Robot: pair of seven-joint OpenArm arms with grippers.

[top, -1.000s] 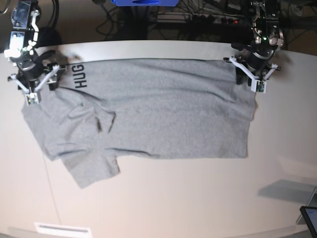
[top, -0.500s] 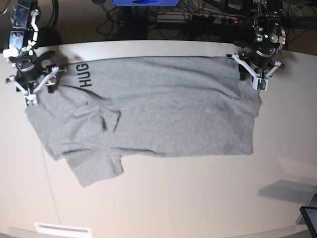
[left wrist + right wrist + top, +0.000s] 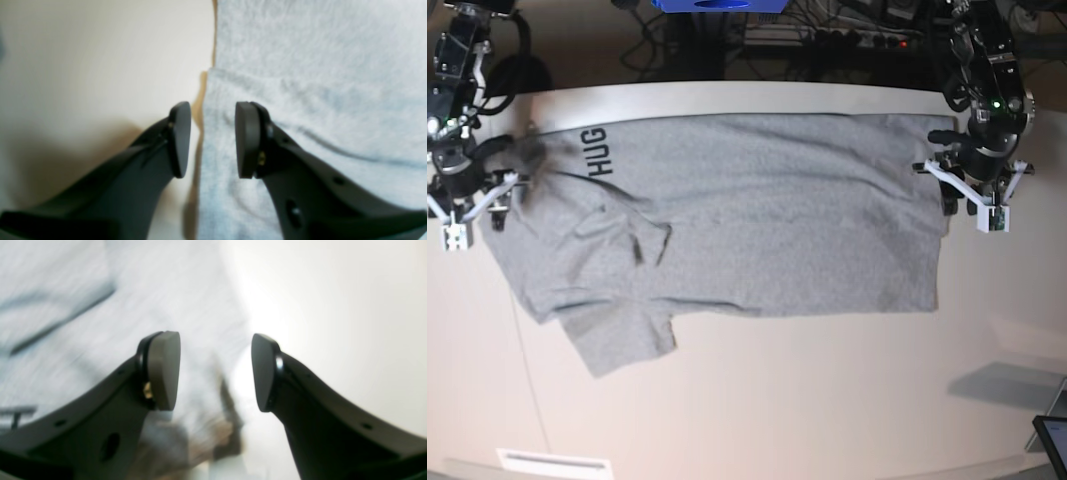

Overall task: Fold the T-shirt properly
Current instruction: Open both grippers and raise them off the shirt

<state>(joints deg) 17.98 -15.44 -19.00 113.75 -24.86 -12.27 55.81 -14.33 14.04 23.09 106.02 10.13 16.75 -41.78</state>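
Note:
The heather-grey T-shirt (image 3: 747, 215) lies spread flat on the pale table (image 3: 807, 400), with black lettering "HUG" (image 3: 593, 152) at its far left edge and one sleeve (image 3: 612, 335) pointing to the front left. My left gripper (image 3: 970, 212) is open at the shirt's right edge. In the left wrist view (image 3: 213, 140) one finger is over the shirt (image 3: 317, 83) and the other over bare table. My right gripper (image 3: 475, 225) is open at the shirt's left edge. In the right wrist view (image 3: 215, 371) it straddles the blurred shirt edge (image 3: 83, 306). Both are empty.
A blue object (image 3: 717, 5) and cables sit behind the table's curved far edge. A dark device (image 3: 1052, 440) is at the front right corner. A white strip (image 3: 554, 463) lies at the front left edge.
Both grippers have moved from the shirt's far corners outward and toward the front, along its side edges. The shirt shifted slightly right and now lies flat.

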